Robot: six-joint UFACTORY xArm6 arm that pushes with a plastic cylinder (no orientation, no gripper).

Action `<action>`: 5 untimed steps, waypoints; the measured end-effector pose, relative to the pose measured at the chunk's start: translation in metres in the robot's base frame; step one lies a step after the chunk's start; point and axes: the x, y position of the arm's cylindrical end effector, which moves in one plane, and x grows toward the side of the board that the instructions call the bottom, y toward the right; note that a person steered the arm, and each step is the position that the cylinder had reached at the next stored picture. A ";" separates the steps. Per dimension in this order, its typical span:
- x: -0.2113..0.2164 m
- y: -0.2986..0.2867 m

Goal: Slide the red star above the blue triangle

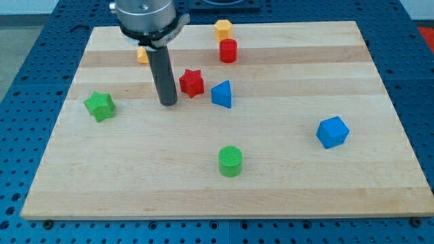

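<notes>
The red star [192, 83] lies on the wooden board [285, 176], just left of the blue triangle [222, 94] and slightly higher in the view; the two are close, nearly touching. My tip [168, 104] rests on the board just left of the red star and a little lower, with a small gap between them. The dark rod rises from the tip to the arm's head at the view's top.
A red cylinder [228, 51] and a yellow hexagon block [223, 29] sit near the top. An orange block [142, 55] is partly hidden behind the rod. A green star [100, 106] lies left, a green cylinder [230, 161] at bottom centre, a blue cube [332, 132] right.
</notes>
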 end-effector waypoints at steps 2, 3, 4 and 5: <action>-0.032 0.022; -0.034 0.040; -0.034 0.067; -0.034 0.070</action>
